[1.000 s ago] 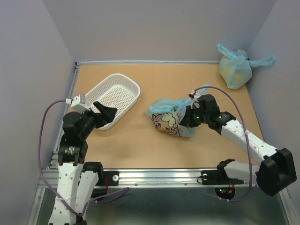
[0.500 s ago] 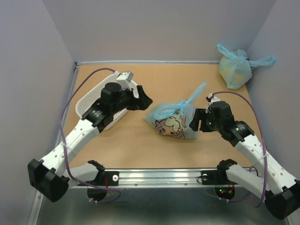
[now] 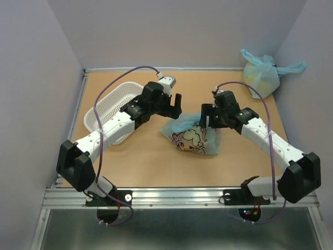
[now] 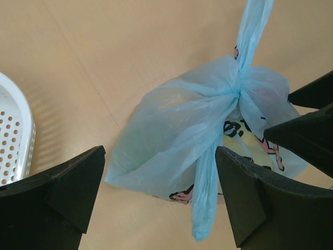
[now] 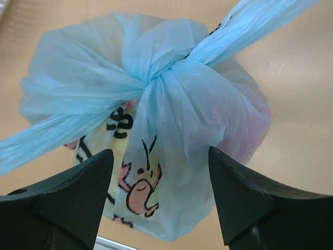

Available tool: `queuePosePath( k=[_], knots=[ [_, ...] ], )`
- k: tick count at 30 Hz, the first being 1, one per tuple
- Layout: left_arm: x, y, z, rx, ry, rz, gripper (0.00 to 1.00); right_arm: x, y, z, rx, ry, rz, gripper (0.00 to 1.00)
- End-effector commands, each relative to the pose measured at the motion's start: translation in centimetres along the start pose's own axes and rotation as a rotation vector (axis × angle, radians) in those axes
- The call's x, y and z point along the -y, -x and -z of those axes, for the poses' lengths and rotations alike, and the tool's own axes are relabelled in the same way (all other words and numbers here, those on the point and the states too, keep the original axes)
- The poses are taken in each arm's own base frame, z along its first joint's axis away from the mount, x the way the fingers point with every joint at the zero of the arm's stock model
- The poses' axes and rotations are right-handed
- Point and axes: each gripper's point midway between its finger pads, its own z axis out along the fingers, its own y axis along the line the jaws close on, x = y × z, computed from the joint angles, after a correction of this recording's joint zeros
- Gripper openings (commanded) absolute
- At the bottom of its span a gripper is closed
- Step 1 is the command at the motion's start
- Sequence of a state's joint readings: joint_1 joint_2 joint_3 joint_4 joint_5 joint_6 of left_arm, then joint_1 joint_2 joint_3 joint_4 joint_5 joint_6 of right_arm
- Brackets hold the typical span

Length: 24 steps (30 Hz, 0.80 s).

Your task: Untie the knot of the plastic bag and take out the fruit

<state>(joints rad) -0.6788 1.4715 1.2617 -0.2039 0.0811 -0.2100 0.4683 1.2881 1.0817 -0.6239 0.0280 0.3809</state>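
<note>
The left gripper (image 4: 158, 156) gapes wide and empty, close above the thin light-blue cartoon-printed plastic bag (image 3: 195, 139). The right gripper (image 5: 159, 153) is a little narrower and also empty, facing the twisted knot (image 5: 161, 73) of blue handle strips. The bag sits tied mid-way across the tan tabletop (image 3: 145, 161), right of a white perforated basket (image 3: 106, 112).

Plastic bag (image 3: 195, 138) light blue, pink-yellow cartoon print; basket (image 3: 104, 99) white, perforated; table (image 3: 145, 164) tan
</note>
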Motion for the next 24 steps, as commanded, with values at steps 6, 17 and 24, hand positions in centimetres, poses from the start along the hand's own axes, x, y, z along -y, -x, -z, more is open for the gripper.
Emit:
queuePosePath(
  k=[6, 17, 24],
  knots=[
    [0.9, 0.6, 1.4, 0.042, -0.039, -0.087, 0.99, 0.8, 1.4, -2.3, 0.098, -0.151, 0.027, 0.46],
    [4.6, 0.1, -0.8, 0.024, -0.155, -0.301, 0.99, -1.0, 2.0, 0.9, 0.229, -0.041, 0.115, 0.0],
    [7.3, -0.8, -3.7, -0.025, -0.248, -0.319, 0.95, -1.9, 1.3, 2.4, 0.27, 0.063, 0.163, 0.0]
  ],
)
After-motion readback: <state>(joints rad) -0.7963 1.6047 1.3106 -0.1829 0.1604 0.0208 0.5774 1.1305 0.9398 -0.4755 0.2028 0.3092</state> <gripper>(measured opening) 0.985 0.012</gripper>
